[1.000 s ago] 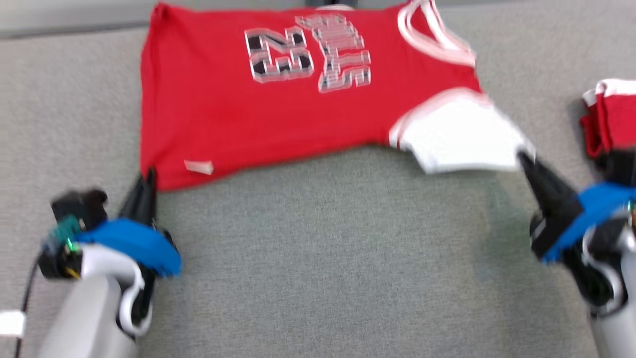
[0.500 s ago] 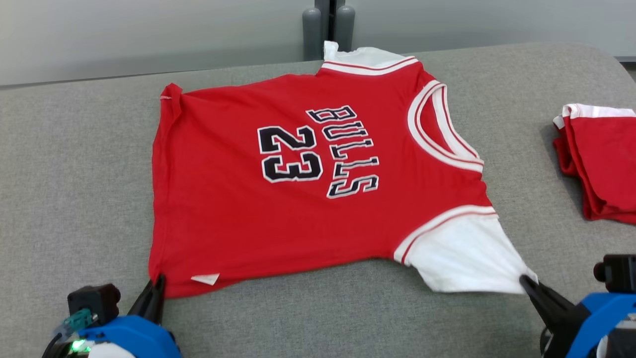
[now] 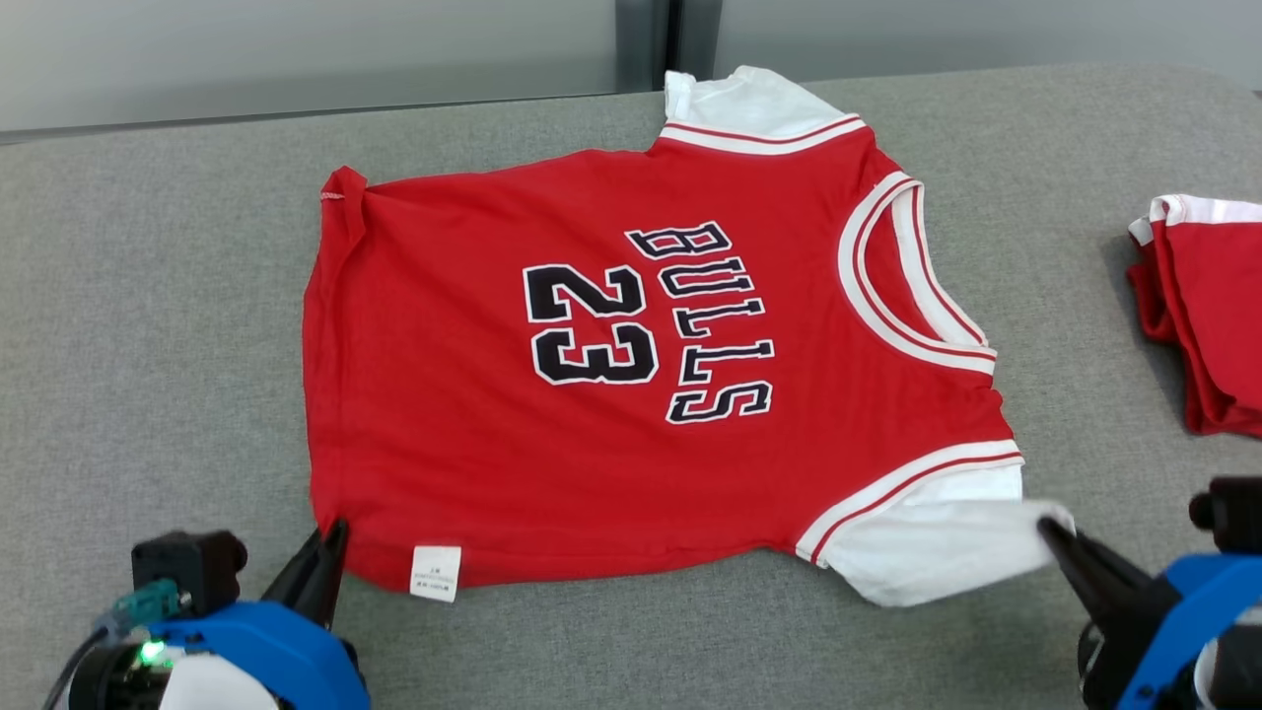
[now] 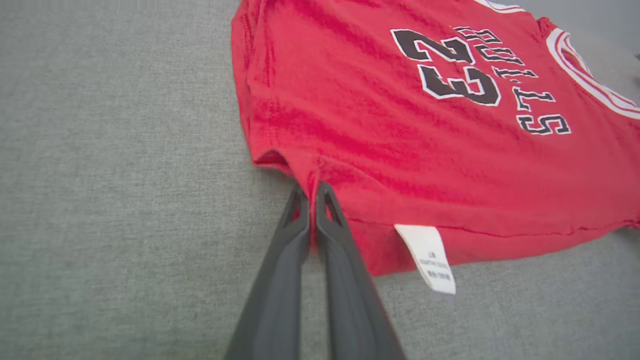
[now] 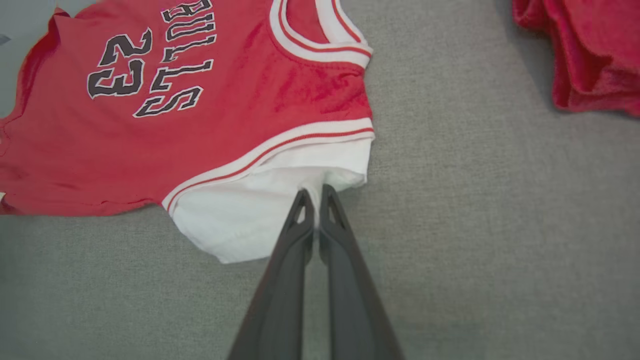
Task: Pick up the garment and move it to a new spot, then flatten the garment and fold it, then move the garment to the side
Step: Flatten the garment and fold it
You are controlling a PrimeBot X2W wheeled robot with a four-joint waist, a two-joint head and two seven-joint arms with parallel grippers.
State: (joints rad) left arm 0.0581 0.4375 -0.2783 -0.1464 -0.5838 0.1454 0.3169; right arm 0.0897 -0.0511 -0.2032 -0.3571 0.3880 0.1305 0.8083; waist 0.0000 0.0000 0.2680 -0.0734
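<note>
1. Head view: a red knit basketball jersey (image 3: 592,463) with white sleeves and black "BULLS 23" lettering lies spread face-up in the middle of the grey fabric-topped desk (image 3: 148,345). A folded red garment (image 3: 1208,316) sits well apart at its right.
2. Left gripper (image 4: 312,192) is clenched on the near hem corner. Right gripper (image 5: 314,192) is clenched on the near white sleeve (image 5: 250,220), though whether it pinches one layer or both is unclear.
3. Flattening looks nearly done. The fold likely follows, calling for both pinched points to rise together and travel towards the far edge.
4. Half a second earlier the sleeve was stretched to a taut point; now it sags, and the white hem label (image 3: 435,572) lies straight.
</note>
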